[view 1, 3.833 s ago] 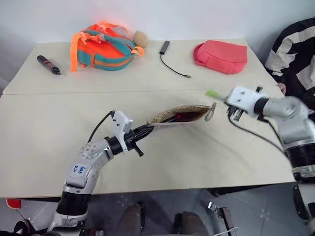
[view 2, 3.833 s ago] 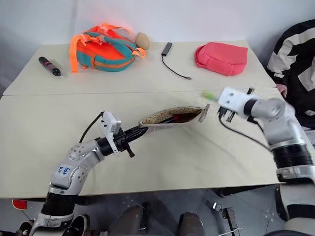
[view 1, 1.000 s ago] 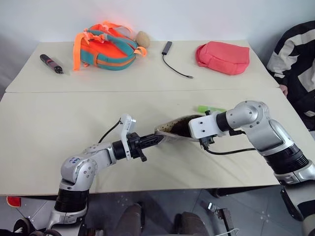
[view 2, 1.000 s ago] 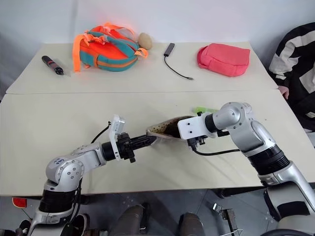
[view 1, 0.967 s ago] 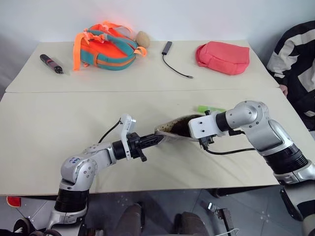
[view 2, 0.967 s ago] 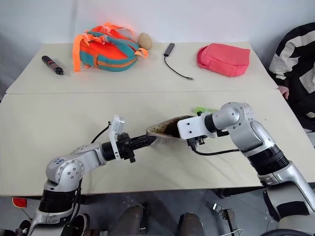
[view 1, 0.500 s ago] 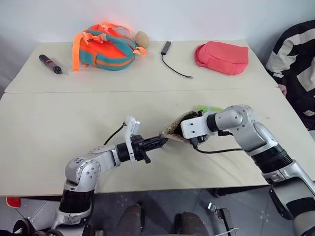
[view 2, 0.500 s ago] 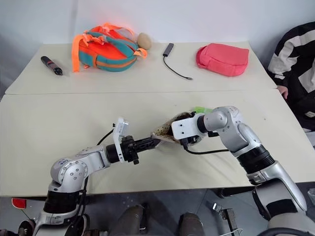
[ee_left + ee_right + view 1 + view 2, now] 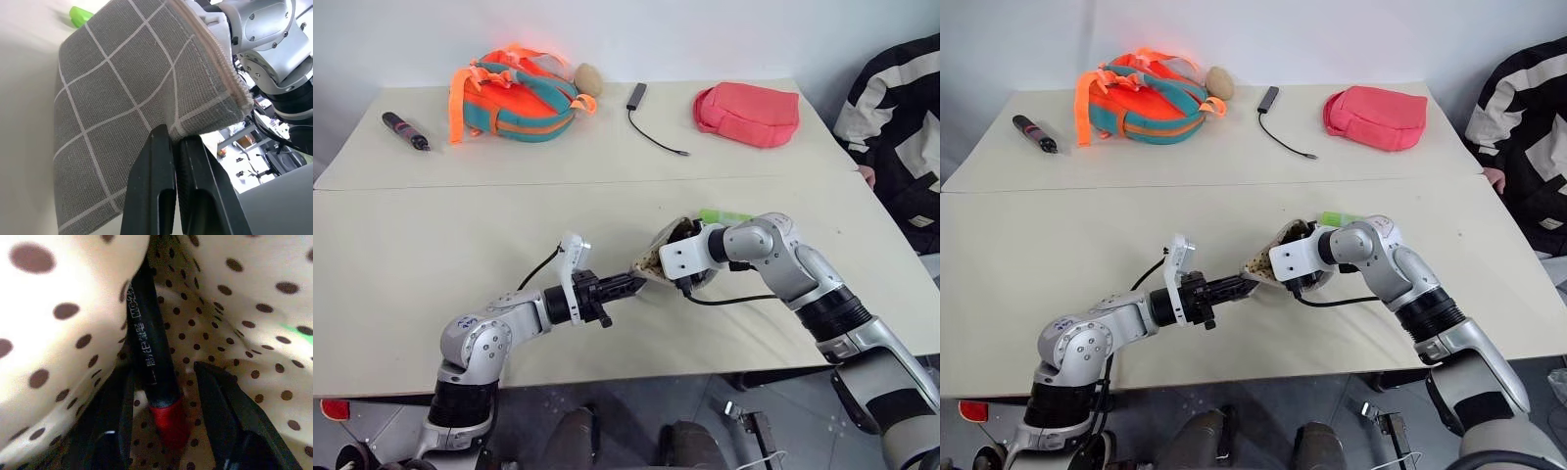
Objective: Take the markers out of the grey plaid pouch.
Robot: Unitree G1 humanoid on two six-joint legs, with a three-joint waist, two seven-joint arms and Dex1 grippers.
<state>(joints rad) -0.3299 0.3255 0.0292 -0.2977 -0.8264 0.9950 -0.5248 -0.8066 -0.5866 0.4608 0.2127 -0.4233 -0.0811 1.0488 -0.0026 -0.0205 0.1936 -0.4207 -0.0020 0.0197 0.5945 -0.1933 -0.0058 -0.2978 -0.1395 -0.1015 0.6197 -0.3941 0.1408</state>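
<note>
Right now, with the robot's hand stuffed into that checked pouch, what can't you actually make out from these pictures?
- Right gripper from the head views: buried in the grey plaid pouch, hidden by fabric.
- Black marker, right wrist view: far end lost between lining folds; whether the fingers touch it is unclear.
- Green marker: partly behind the right arm.
- Printing on the black marker: too small.

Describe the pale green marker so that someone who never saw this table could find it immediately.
Start at the beige table and go to the grey plaid pouch held up between the two hands near its front middle. Just behind the right arm, the pale green marker lies flat on the tabletop. It is the one bright green stick there; the other marker, black with a red end, is inside the pouch.
</note>
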